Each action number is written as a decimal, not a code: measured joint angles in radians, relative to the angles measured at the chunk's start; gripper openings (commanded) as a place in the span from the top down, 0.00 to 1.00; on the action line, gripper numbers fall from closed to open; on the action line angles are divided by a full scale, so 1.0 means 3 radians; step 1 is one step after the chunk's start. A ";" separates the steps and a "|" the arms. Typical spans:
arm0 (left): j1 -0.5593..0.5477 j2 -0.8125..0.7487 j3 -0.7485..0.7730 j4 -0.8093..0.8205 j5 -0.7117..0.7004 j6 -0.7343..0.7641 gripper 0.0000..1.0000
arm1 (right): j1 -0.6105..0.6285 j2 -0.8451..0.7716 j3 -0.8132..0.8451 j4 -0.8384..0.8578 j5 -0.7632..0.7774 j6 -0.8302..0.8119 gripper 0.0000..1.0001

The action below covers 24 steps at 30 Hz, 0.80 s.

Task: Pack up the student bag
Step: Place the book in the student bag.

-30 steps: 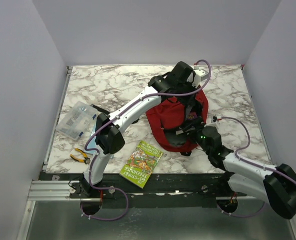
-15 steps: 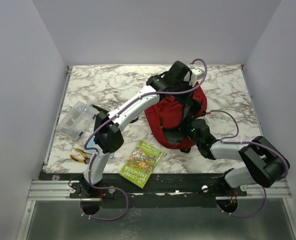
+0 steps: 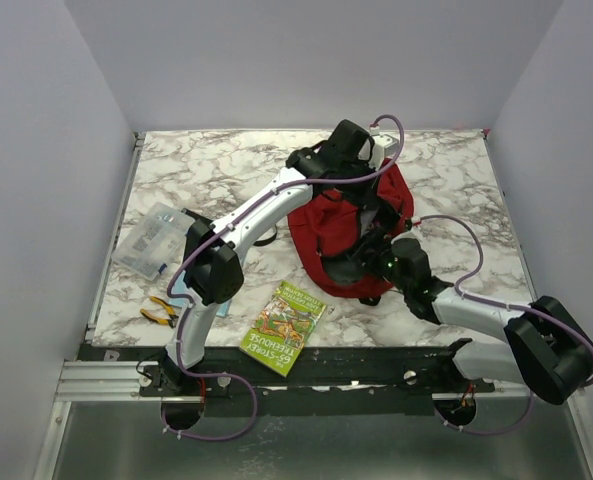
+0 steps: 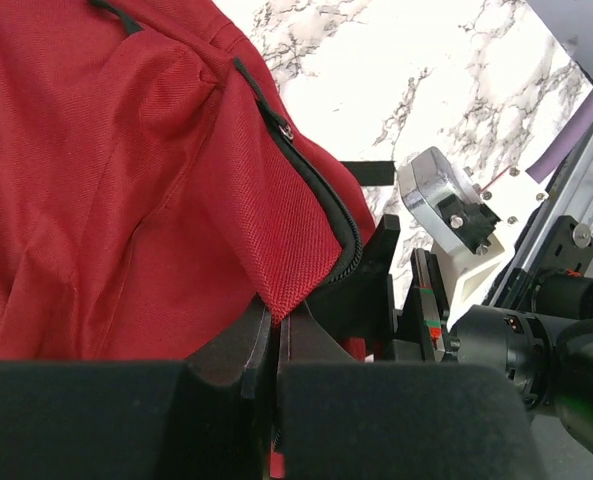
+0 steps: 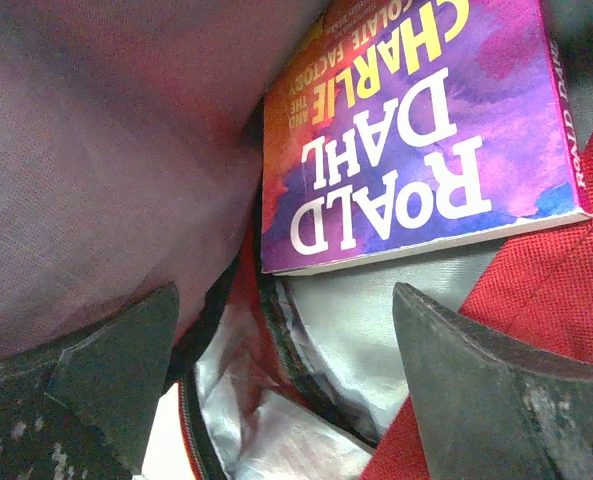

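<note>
A white marble-patterned table (image 3: 206, 170) is sitting between plain pale grey walls (image 3: 316, 60), catching soft, even light. A black rail (image 3: 376, 366) is running along its near edge, with a dull metal surface (image 3: 326, 442) lying below.

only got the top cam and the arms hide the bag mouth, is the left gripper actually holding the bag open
observer: Yes. In the left wrist view the left gripper is shut on a fold of the student bag, just beside its zipper.
operator: ok, anything inside yet
observer: A purple Roald Dahl book lies in the opening, on the grey lining.
operator: is the right gripper holding it
observer: No. The right gripper is open, its fingers clear of the book and gripping nothing.
</note>
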 measured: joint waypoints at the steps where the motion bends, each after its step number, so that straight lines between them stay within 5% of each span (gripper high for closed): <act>1: -0.0001 -0.0009 -0.0006 0.0001 0.0011 0.0000 1.00 | 0.0000 -0.0022 0.0000 -0.0025 -0.0003 -0.0034 0.08; 12: 0.0058 -0.0045 -0.0100 0.0010 0.0206 -0.0187 1.00 | 0.0000 -0.0506 0.0048 -0.0984 0.0289 -0.0357 0.18; 19: 0.0102 -0.0140 -0.0324 0.0100 0.0365 -0.0463 1.00 | -0.0008 -0.1258 0.0202 -0.1960 0.1055 -0.0454 0.12; 24: 0.0102 -0.0142 -0.0392 0.0118 0.0501 -0.0586 1.00 | -0.0045 -0.1055 0.0408 -0.2321 0.1391 -0.0491 0.03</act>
